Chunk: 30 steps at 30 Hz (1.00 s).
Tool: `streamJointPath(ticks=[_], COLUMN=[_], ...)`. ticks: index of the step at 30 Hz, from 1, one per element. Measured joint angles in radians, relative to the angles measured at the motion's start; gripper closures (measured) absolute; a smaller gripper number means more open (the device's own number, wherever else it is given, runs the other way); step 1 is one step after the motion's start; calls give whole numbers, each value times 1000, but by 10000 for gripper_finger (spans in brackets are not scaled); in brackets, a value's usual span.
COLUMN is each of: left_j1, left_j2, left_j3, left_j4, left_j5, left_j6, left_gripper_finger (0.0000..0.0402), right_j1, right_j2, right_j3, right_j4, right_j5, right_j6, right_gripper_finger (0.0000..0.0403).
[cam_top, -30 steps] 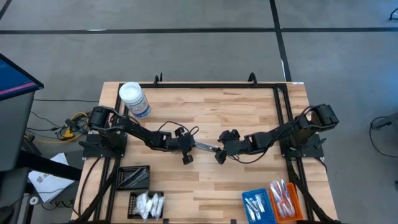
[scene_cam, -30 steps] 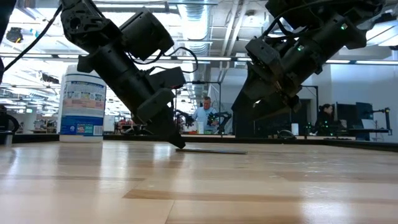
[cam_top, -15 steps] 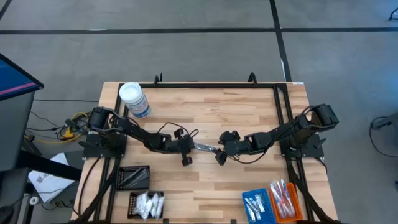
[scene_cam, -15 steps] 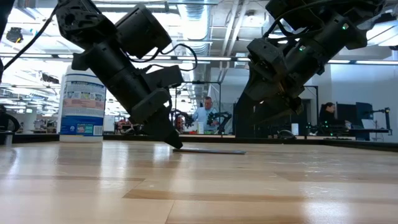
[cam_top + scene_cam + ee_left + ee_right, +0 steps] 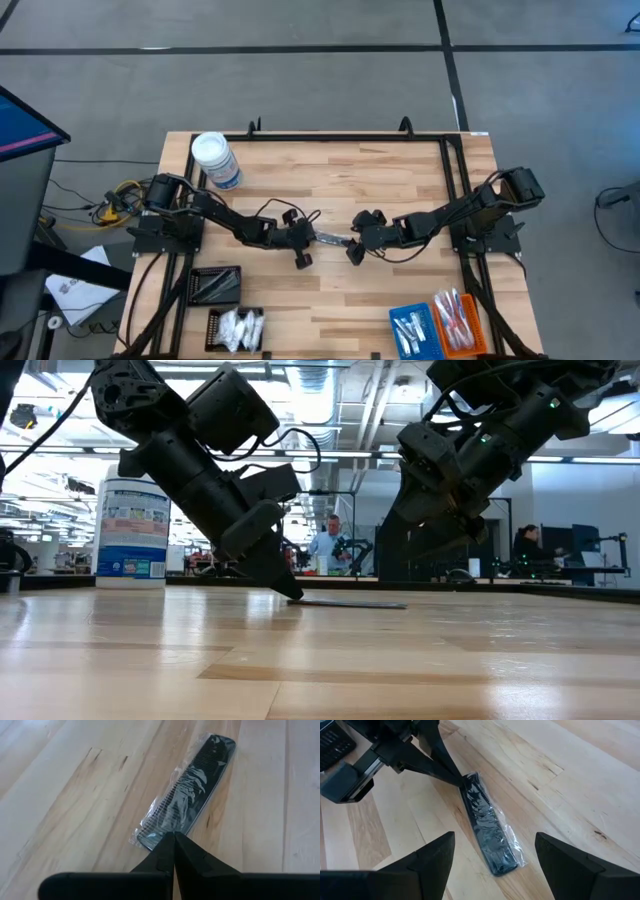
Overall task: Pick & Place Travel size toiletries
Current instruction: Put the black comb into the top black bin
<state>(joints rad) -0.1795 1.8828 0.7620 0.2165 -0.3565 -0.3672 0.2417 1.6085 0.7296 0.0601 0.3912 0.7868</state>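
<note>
A: Where is the wrapped black comb [image 5: 333,238]?

B: Flat on the table [image 5: 400,180], near the middle of the overhead frame, between the two arms.

A: And the left pincer [image 5: 173,851]?

B: Its fingers are pressed together, tip down on the near end of the comb's clear wrapper; I cannot tell whether it pinches the wrapper or only presses on it.

A: The right pincer [image 5: 492,852]?

B: Spread wide, holding nothing, poised just beside the comb's other end.

A: Anything else on the table?

B: A white-lidded jar [image 5: 215,160] at upper left; black trays [image 5: 215,285] at lower left, blue [image 5: 412,328] and orange [image 5: 457,320] trays at lower right
</note>
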Motion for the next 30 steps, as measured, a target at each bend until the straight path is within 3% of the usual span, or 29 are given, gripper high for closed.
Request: streamJointPath(ticks=[9, 30], left_j1=[-24, -51], left_j2=[0, -56], left_j3=[0, -11], left_j4=[2, -4], left_j5=[24, -122], left_j6=[-29, 79], left_gripper_finger=[401, 401], right_j1=[0, 0], right_j2=[0, 0], right_j3=[0, 0], right_j4=[0, -3], right_j5=[0, 0], right_j6=[0, 0], right_gripper_finger=[133, 133])
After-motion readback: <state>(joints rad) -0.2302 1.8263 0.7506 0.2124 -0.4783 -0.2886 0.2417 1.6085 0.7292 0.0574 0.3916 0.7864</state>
